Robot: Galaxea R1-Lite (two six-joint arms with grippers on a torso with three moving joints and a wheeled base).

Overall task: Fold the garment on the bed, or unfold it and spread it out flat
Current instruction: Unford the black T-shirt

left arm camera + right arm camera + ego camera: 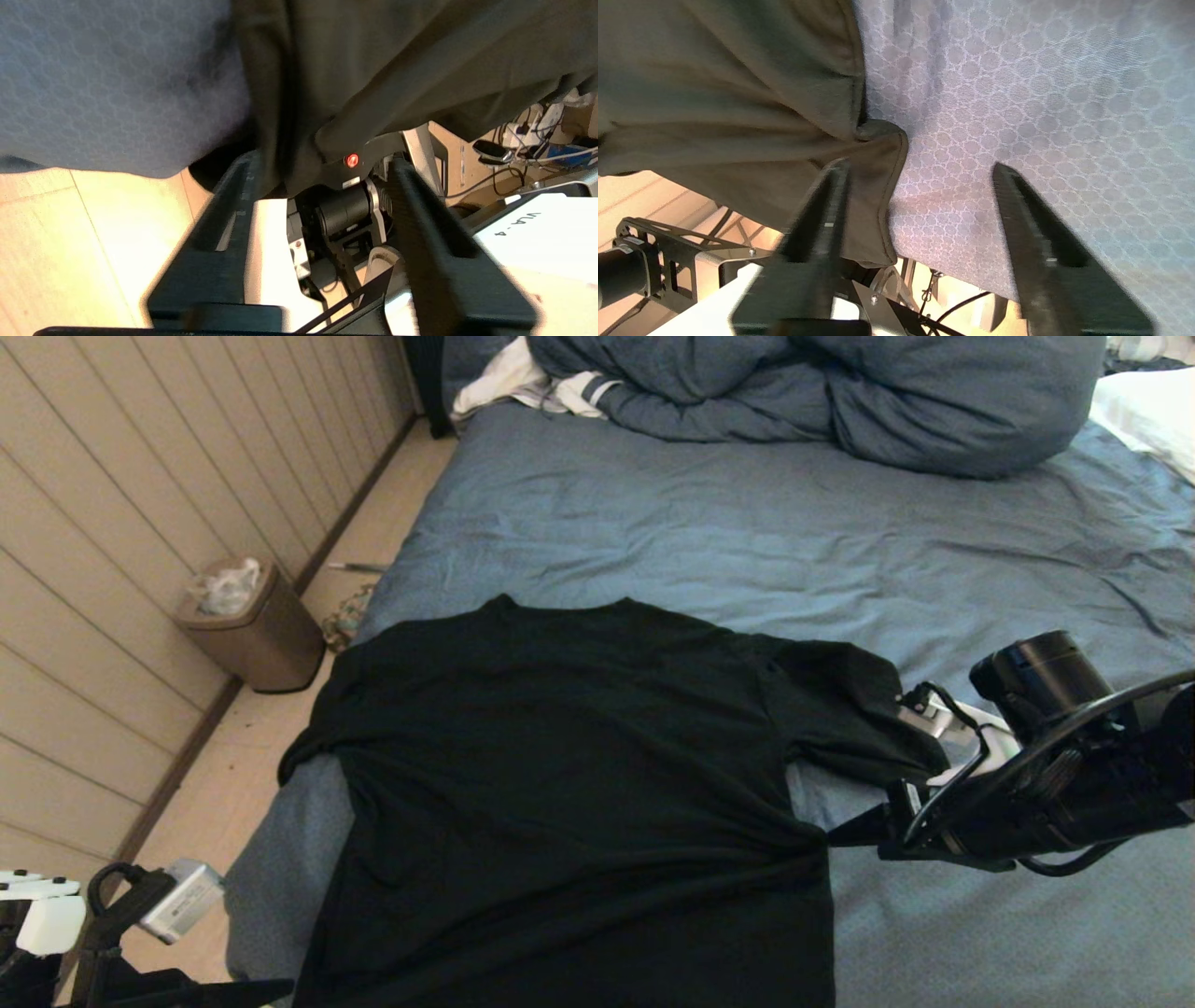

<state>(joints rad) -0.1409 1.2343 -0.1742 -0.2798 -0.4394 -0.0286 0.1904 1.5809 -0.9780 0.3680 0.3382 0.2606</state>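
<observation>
— One garment to enter first: where does it lie?
— Black T-shirt [569, 784], plain side up, spread over the near part of the bed [747, 541]. Its body runs toward the near edge and hangs over it; one short sleeve [840, 709] lies out toward the robot's right, the other droops over the bed's left corner, above the floor.
— Condition of the cloth?
— Mostly flat, with soft wrinkles and a bunched fold [803, 845] at the right side seam (just where the right gripper's tip meets it).
— Right gripper?
— Right gripper [920, 177], low over the slate-blue sheet at the shirt's right edge. Fingers [831, 200] spread apart and gripping nothing; one finger lies against the side edge [887, 196], the other over bare sheet.
— Left gripper?
— Left gripper [322, 172], below the bed's near left corner. Fingers [420, 210] parted, nothing clamped; the hanging hem [327, 135] drops close by the gap, though whether it touches a finger cannot be told.
— Other stock on the bed?
— Bulky blue duvet [803, 392], heaped along the far side; white striped clothing [532, 383] beside it at the far left; a white pillow [1148, 411] at the far right.
— Off the bed?
— One brown waste bin [252, 625] with a plastic liner, standing on the pale wooden floor [373, 523] against the panelled wall [121, 504], well apart from the shirt.
</observation>
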